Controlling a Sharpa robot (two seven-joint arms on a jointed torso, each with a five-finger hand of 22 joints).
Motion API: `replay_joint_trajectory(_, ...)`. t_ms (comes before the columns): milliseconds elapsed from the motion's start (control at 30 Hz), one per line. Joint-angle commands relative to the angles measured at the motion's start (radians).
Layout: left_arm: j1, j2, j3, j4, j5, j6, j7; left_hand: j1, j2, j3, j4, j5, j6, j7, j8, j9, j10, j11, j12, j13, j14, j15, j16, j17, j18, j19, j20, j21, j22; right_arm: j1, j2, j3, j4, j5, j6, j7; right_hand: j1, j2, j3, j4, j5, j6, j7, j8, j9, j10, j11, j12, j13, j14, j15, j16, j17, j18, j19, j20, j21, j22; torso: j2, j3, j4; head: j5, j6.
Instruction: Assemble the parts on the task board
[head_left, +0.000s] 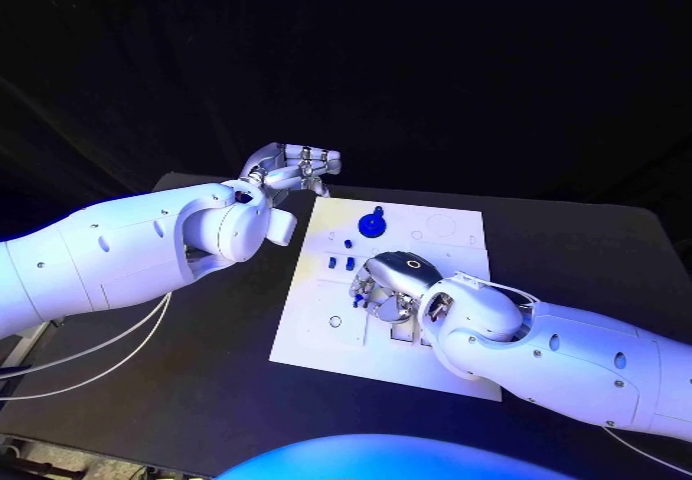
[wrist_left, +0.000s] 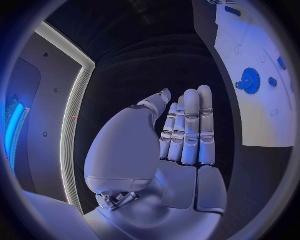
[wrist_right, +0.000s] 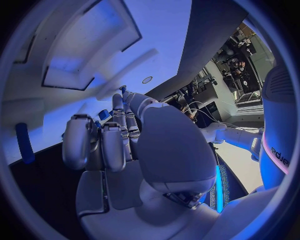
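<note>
Right hand: The right hand (head_left: 387, 290) is low over the middle of the task board (head_left: 325, 340), fingers curled down at the board. It most likely holds a small blue part at its fingertips.
Small parts: A few small blue parts (head_left: 340, 263) sit on the board just past the right hand, on the side toward the left arm.
Gear: A round blue gear (head_left: 374, 224) sits near the far end of the board, well apart from the right hand.
Left hand: The left hand (head_left: 293, 166) is up off the counter (head_left: 173, 400), past the far corner of the board. Its fingers are straight and side by side, and it holds nothing.
How to do it well: I think the right hand is working on a part in the middle of the board. It should go slow, press straight down, and not bump the small parts beside it. The left hand is best kept away.
What the wrist views add: The left wrist view shows the flat palm of the left hand (wrist_left: 181, 145) with nothing in it, and the gear (wrist_left: 249, 80) from the side. The right wrist view shows a blue bar (wrist_right: 24, 143) lying beside the right hand (wrist_right: 119, 145).
</note>
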Motion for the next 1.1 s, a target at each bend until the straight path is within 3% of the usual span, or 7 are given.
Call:
replay_joint_trajectory(33, 0.001, 0.002, 0.001, 0.002, 0.006, 0.022, 0.007, -0.012, -0.002, -0.006, -0.001, -0.003, -0.008, -0.002, 0.002, -0.002, -0.009, 0.001, 0.003, 0.001, -0.004, 0.005, -0.002, -0.001, 0.013, 0.0, 0.004, -0.006, -0.001, -0.002, 0.004, 0.0, -0.004, -0.015, 0.025, -0.014, -0.006, 0.008, -0.001, -0.005, 0.005, 0.004, 0.002, 0.006, 0.001, 0.001, -0.003, -0.002, 0.001, 0.055, -0.008, 0.0, -0.001, -0.018, 0.004, 0.001, -0.004, 0.104, 0.0, 0.0003, 0.0007, -0.001, 0.004)
replay_joint_trajectory(267, 0.001, 0.004, 0.001, 0.002, 0.006, 0.028, 0.004, -0.012, -0.002, -0.007, -0.001, -0.004, -0.009, -0.001, 0.002, -0.002, -0.01, 0.002, 0.003, 0.001, -0.004, 0.005, -0.002, -0.001, 0.013, 0.001, 0.004, -0.007, -0.001, -0.005, 0.014, -0.002, -0.016, -0.017, 0.036, -0.019, -0.008, 0.008, -0.002, -0.005, 0.006, 0.004, 0.002, 0.006, 0.001, 0.002, -0.003, -0.003, 0.001, 0.055, -0.008, 0.0, -0.002, -0.018, 0.004, 0.002, -0.005, 0.103, -0.002, 0.0003, -0.0016, -0.001, 0.008)
replay_joint_trajectory(667, 0.001, 0.005, 0.001, 0.003, 0.006, 0.029, 0.001, -0.011, -0.001, -0.008, -0.002, -0.003, -0.01, -0.002, 0.002, -0.002, -0.011, 0.001, 0.004, 0.001, -0.004, 0.005, -0.001, -0.001, 0.013, 0.001, 0.004, -0.008, -0.002, -0.006, 0.023, -0.004, -0.02, -0.017, 0.072, -0.017, -0.016, 0.006, -0.005, -0.007, 0.005, 0.004, 0.001, 0.006, 0.002, 0.003, -0.003, -0.003, 0.002, 0.055, -0.008, 0.0, -0.002, -0.017, 0.003, 0.002, -0.008, 0.103, -0.001, -0.0008, 0.0011, -0.001, 0.008)
replay_joint_trajectory(900, 0.001, 0.005, 0.001, 0.003, 0.006, 0.025, -0.003, -0.005, 0.005, -0.007, -0.004, -0.002, -0.011, -0.002, 0.004, -0.002, -0.013, 0.001, 0.006, 0.002, -0.005, 0.004, -0.001, -0.002, 0.013, 0.003, 0.004, -0.01, -0.004, -0.006, 0.025, -0.006, -0.021, -0.014, 0.068, -0.017, -0.039, 0.001, -0.016, -0.009, 0.011, -0.005, 0.003, 0.0, 0.003, -0.006, 0.0, -0.012, 0.001, 0.055, -0.006, 0.001, -0.002, -0.016, 0.0, 0.003, -0.013, 0.101, -0.001, -0.0009, -0.0012, -0.003, 0.015)
replay_joint_trajectory(1000, 0.001, 0.004, 0.001, 0.004, 0.006, 0.024, -0.004, -0.003, 0.005, -0.007, -0.005, -0.002, -0.011, -0.002, 0.004, -0.002, -0.013, 0.001, 0.006, 0.003, -0.005, 0.004, 0.0, -0.002, 0.013, 0.004, 0.004, -0.011, -0.005, -0.006, 0.024, -0.006, -0.023, -0.012, 0.05, -0.017, -0.062, -0.007, -0.025, -0.004, 0.017, -0.035, 0.014, -0.017, -0.003, -0.04, 0.011, -0.033, -0.007, 0.055, 0.003, 0.002, -0.003, -0.015, -0.003, 0.008, -0.022, 0.098, -0.001, -0.0004, -0.0014, -0.003, 0.018)
replay_joint_trajectory(1100, 0.001, 0.004, 0.001, 0.004, 0.006, 0.024, -0.005, -0.003, 0.005, -0.007, -0.005, -0.002, -0.011, -0.002, 0.004, -0.002, -0.013, 0.001, 0.006, 0.003, -0.005, 0.004, 0.0, -0.002, 0.013, 0.004, 0.004, -0.011, -0.005, -0.006, 0.022, -0.006, -0.024, -0.007, 0.027, -0.016, -0.09, -0.028, -0.038, 0.002, 0.017, -0.097, 0.039, -0.028, -0.018, -0.098, 0.033, -0.061, -0.02, 0.053, 0.022, 0.001, -0.007, -0.012, -0.013, 0.021, -0.044, 0.088, -0.001, 0.0, -0.0005, -0.004, 0.019)
